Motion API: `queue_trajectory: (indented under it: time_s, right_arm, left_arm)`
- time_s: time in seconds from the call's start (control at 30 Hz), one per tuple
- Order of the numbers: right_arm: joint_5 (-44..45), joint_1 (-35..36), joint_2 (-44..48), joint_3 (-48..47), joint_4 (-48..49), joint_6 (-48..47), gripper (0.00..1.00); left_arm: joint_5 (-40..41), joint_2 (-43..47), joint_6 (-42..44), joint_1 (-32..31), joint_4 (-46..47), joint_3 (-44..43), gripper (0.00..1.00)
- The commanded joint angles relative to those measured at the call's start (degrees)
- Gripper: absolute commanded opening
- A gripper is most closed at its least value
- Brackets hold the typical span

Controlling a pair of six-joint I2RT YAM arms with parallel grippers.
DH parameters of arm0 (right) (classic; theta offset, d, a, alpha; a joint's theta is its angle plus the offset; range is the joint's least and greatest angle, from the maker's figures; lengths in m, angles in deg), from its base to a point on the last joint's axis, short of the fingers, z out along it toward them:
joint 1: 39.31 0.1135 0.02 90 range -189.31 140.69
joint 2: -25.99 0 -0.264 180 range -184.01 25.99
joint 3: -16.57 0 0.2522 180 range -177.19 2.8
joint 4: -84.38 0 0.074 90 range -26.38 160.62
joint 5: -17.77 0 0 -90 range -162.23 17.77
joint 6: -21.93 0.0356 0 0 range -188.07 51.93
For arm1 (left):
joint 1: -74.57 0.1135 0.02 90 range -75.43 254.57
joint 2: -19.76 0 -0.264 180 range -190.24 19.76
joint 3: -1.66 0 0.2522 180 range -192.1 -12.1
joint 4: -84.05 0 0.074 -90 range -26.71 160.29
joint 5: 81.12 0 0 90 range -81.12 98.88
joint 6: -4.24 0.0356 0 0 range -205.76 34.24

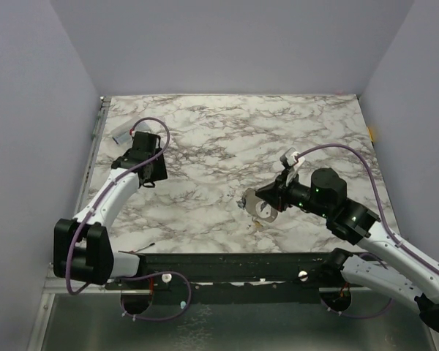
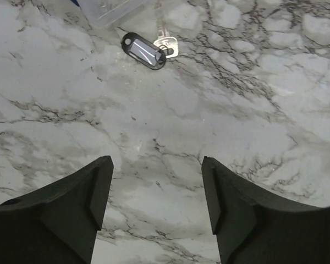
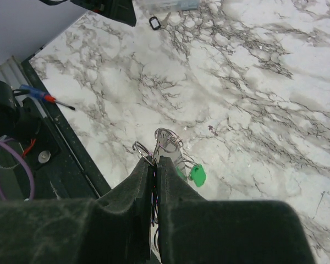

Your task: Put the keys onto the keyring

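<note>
My right gripper is shut on the keyring, a bunch of wire rings with a flat metal tab, held well above the table's near middle. A green-headed key hangs from it beside the right finger. Far left, my left gripper stands open over bare marble with nothing between its fingers. Ahead of it lies a silver key joined to a black oval tag. In the top view the left gripper is far from the ring.
A clear plastic packet lies just beyond the black tag, at the table's back left. A black rail runs along the table's near edge. Grey walls close in the left, back and right sides.
</note>
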Motion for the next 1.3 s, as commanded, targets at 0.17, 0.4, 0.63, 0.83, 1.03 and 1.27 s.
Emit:
queue_trajectory:
  time_s: [0.17, 0.4, 0.63, 0.83, 1.03, 1.27]
  right_arm:
    - [-0.4, 0.2, 0.7, -2.9, -3.6, -0.9, 0.0]
    - [-2.3, 0.2, 0.8, -1.4, -1.3, -1.0, 0.01]
    - [-2.1, 0.3, 1.3, -3.6, -3.6, -3.4, 0.01]
    - [-3.4, 0.2, -0.2, -4.8, -4.3, -4.3, 0.01]
    - [-3.8, 0.2, -0.4, -4.8, -3.9, -3.8, 0.01]
    - [-4.5, 0.2, -1.2, -5.5, -4.3, -3.8, 0.01]
  left_arm:
    - [-13.1, -8.4, 4.0, 10.4, 14.9, 2.7, 0.6]
    - [-12.3, -17.1, 6.1, 12.4, 16.4, -2.1, 0.54]
    - [-15.2, -22.9, 7.6, 13.3, 17.7, -3.4, 0.47]
    - [-18.1, -26.6, 7.8, 13.6, 18.8, -5.7, 0.39]
    - [-18.7, -27.2, 7.9, 13.7, 19.4, -5.8, 0.32]
    - [-19.2, -27.0, 7.8, 13.7, 19.5, -6.1, 0.3]
